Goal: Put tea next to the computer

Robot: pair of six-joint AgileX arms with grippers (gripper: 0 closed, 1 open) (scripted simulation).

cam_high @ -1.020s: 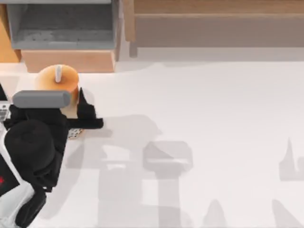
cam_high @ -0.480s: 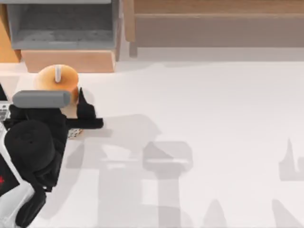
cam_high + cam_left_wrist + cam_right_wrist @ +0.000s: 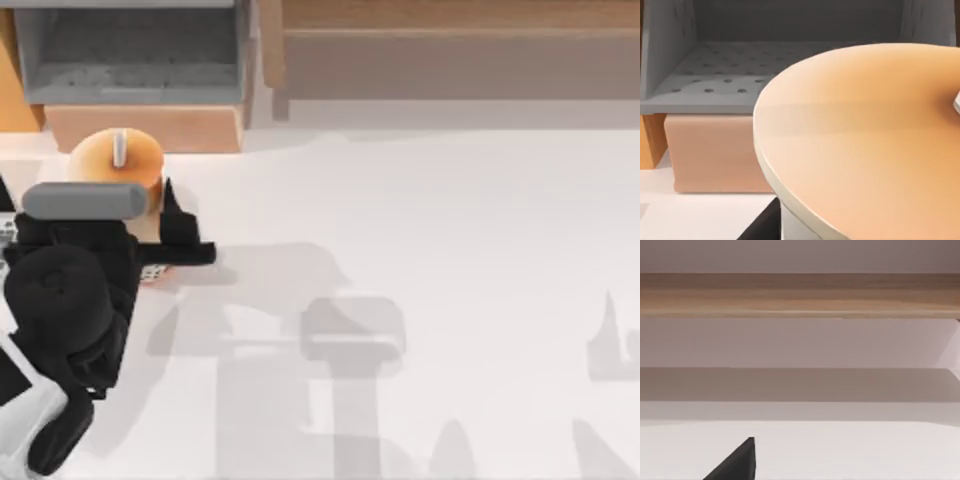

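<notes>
The tea [image 3: 112,163] is a cup with an orange domed lid and a short white straw [image 3: 120,148], standing upright at the table's far left. My left gripper [image 3: 118,222] is shut on it, with one black finger [image 3: 180,226] against the cup's right side and the other hidden under the wrist. Dark pearls [image 3: 151,272] show at the cup's bottom. In the left wrist view the orange lid [image 3: 865,150] is very close. The computer [image 3: 6,229] is a grey-keyed sliver at the left edge, just left of the gripper. A black part of my right gripper [image 3: 737,462] hangs over bare table.
A grey open box [image 3: 130,50] sits on a tan block [image 3: 145,128] right behind the tea. A long wooden rail [image 3: 450,50] runs along the back. The white tabletop [image 3: 450,250] stretches to the right.
My left gripper and the tea in it have shifted a little to the left and toward the back, closer to the computer.
</notes>
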